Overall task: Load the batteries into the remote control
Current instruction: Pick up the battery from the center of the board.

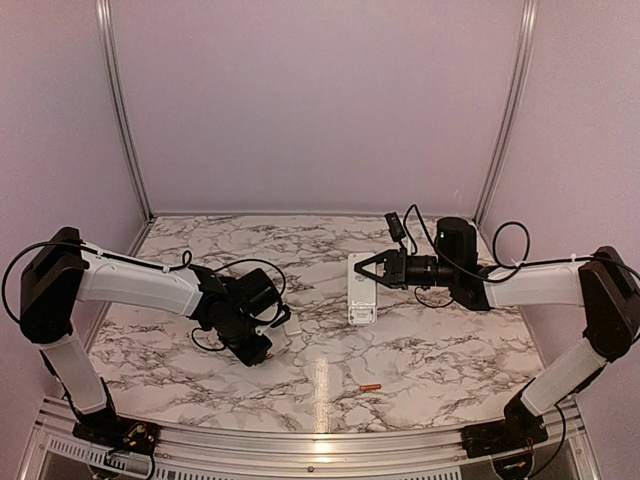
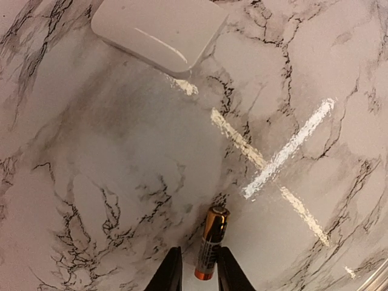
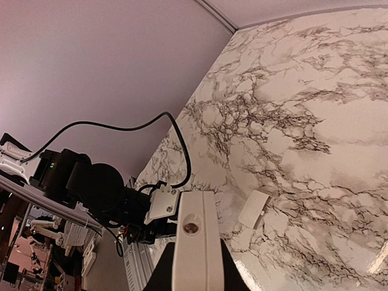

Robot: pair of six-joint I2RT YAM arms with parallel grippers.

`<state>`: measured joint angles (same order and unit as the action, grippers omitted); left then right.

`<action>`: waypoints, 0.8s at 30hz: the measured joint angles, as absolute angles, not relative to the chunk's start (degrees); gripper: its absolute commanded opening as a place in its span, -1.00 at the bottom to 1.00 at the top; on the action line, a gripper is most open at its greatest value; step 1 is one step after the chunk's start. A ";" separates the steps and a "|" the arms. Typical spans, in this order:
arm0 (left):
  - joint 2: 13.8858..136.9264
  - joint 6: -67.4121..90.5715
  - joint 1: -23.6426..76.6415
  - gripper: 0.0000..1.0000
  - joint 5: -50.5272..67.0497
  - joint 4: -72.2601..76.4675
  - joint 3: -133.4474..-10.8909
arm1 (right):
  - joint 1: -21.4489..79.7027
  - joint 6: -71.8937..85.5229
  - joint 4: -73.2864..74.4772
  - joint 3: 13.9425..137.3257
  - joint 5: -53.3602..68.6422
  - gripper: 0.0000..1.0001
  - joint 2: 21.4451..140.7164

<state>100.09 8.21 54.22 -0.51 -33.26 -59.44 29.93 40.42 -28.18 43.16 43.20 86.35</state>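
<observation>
Orange-red battery (image 1: 371, 387) lies flat on marble table (image 1: 440, 350), near front edge, well apart from both arms. Further in, gold battery (image 2: 211, 239) with dark band lies flat between fingers of left gripper (image 2: 199, 251); fingers narrowly apart, gap visible at one side. Small white flat piece (image 2: 157, 30) lies just beyond. Farthest, right gripper (image 1: 368, 268) clamped on end of plain white remote control (image 1: 362, 300).
</observation>
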 measured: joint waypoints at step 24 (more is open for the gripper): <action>103.92 0.36 55.31 -0.81 4.03 -33.78 -62.78 | 27.70 40.45 -28.91 39.99 44.77 -1.00 86.35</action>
